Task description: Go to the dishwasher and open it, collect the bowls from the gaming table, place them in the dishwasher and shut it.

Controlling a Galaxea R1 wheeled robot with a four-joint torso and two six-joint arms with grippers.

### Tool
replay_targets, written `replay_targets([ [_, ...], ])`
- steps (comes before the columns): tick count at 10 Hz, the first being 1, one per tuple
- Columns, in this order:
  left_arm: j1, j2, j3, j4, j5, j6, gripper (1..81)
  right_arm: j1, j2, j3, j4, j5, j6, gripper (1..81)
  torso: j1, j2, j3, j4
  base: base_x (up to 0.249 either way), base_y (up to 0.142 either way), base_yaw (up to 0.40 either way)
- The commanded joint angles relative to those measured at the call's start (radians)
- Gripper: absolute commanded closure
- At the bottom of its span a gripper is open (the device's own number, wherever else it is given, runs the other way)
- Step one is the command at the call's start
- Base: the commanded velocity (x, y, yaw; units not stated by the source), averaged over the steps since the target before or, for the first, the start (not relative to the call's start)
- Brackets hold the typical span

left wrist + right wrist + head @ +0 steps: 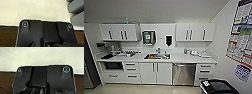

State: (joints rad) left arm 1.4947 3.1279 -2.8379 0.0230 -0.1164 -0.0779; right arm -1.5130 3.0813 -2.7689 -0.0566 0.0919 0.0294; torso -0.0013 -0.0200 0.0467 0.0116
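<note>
From the head camera I face a kitchenette wall square on. The dishwasher [184, 74], steel-fronted and with its door up and closed, sits under the counter [184, 59], between the white double cabinet [155, 73] below the sink [157, 56] and a drawer stack [205, 72]. A black bin [219, 88] stands near, ahead and to my right.

Step in hand, as I judge it: the approach. I would centre the base on the door's bar handle [184, 64], keep wide of the bin, and stop far enough back for the door to swing down.

Neither wrist camera shows me the fingers, so I cannot tell how far either claw is open or whether it holds anything.

Writing: a poster [241, 32] on the right-hand wall carries dense print; none of it is legible. I read no brand on the dishwasher.
</note>
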Motion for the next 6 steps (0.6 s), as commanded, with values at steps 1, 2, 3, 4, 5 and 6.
replay_targets([
  [1,-0.067,0.006,0.002,0.003,0.041,0.006,1.0,0.073,0.003,0.000,0.003,-0.041,0.000,1.0,0.001,0.000,0.000,0.000,0.108,0.000,0.000],
  [2,-0.067,0.008,0.002,0.005,0.041,0.006,1.0,0.073,0.003,0.000,0.003,-0.041,0.000,1.0,0.001,0.000,0.000,0.000,0.109,0.000,0.000],
  [3,-0.067,0.008,0.002,0.006,0.041,0.006,1.0,0.073,0.003,0.000,0.003,-0.040,0.000,1.0,0.002,0.001,0.000,0.000,0.109,0.000,0.000],
  [4,-0.067,0.008,0.002,0.006,0.041,0.006,1.0,0.073,0.004,0.000,0.003,-0.041,0.000,1.0,0.002,0.001,0.000,0.000,0.110,0.000,0.000],
  [5,-0.066,0.008,0.002,0.006,0.041,0.006,1.0,0.073,0.004,0.000,0.004,-0.040,0.000,1.0,0.003,0.002,-0.001,0.000,0.109,0.000,0.000],
  [6,-0.067,0.006,0.002,0.006,0.041,0.006,1.0,0.073,0.004,0.000,0.004,-0.041,0.000,1.0,0.002,0.001,0.000,0.000,0.109,0.000,0.000],
])
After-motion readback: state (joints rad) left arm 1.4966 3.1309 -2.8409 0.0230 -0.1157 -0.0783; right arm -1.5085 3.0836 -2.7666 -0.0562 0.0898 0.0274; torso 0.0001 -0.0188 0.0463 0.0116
